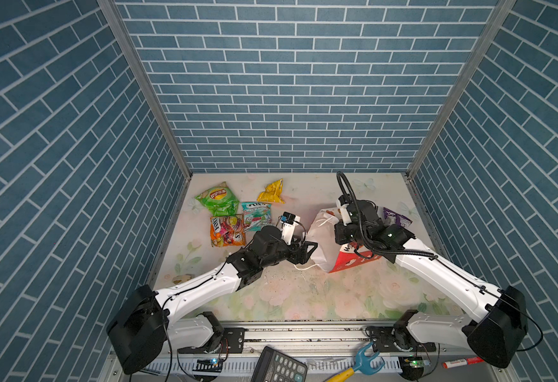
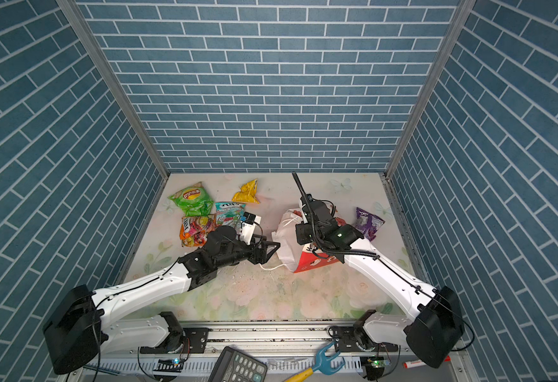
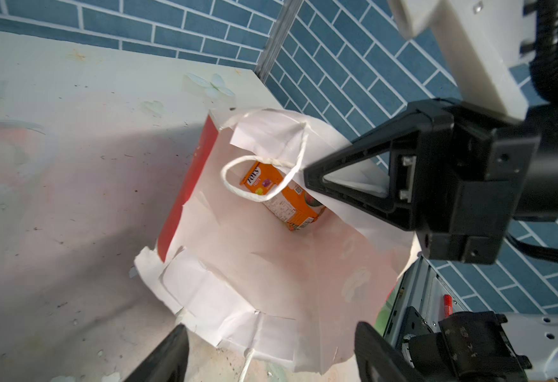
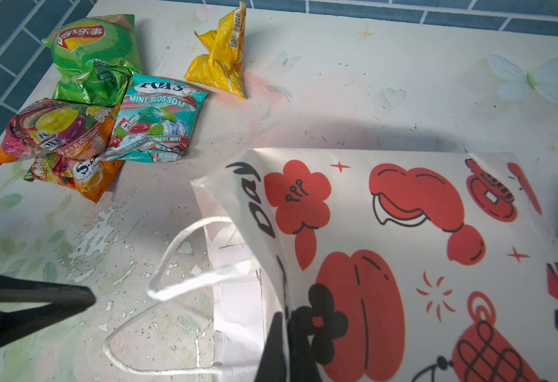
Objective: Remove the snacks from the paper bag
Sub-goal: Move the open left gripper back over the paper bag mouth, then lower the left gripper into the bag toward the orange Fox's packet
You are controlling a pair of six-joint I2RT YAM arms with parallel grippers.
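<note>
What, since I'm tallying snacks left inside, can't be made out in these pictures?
- Paper bag interior, both top views: hidden by its own wall and the right arm.
- Orange packet, left wrist view: one corner behind a black jaw; anything beneath it unseen.
- Purple packet, top views: partly behind that arm.

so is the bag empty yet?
No, the left wrist view shows an orange packet lying inside the bag.

blue brick-pattern walls (image 1: 291,82) on 3 sides, pale floral tabletop (image 1: 304,297), metal corner posts (image 1: 147,89)
</note>
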